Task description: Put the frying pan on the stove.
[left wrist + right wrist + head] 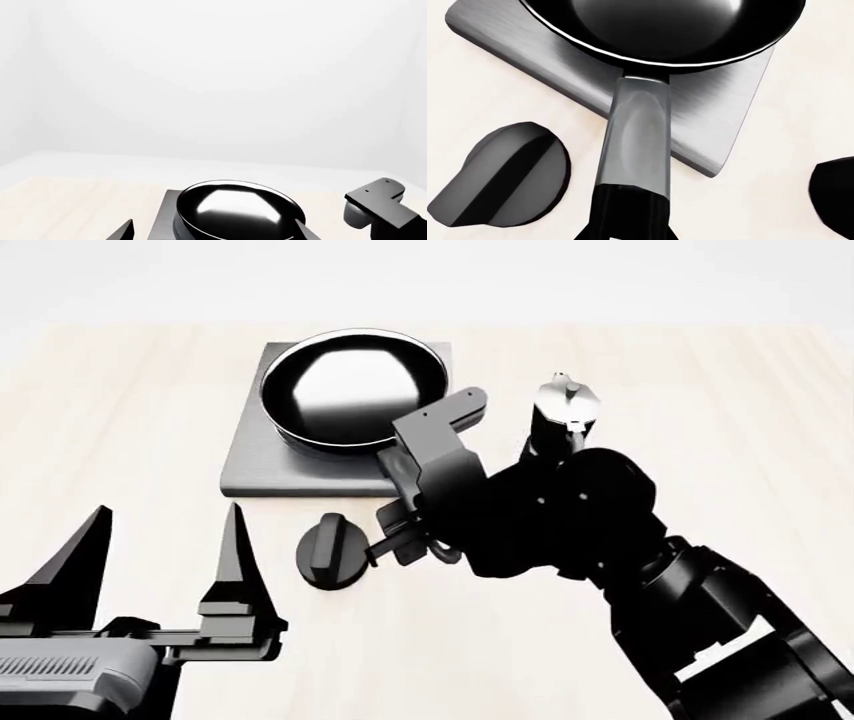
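Observation:
The glossy black frying pan (354, 385) sits on the grey square stove (260, 465), toward its far side. In the right wrist view the pan (660, 25) rests on the stove (514, 40) and its long handle (637, 140) runs back to my right gripper (627, 232), whose jaws stand closed round the handle's black end. In the head view my right gripper (407, 480) covers the handle. My left gripper (160, 540) is open and empty, nearer than the stove and to its left. The left wrist view shows the pan (233, 210) between its spread fingertips (123, 231).
A small black round knob (331, 552) lies on the pale wooden table just in front of the stove, also in the right wrist view (500, 175). A black-and-silver moka pot (561, 405) stands right of the stove, behind my right arm (574, 520).

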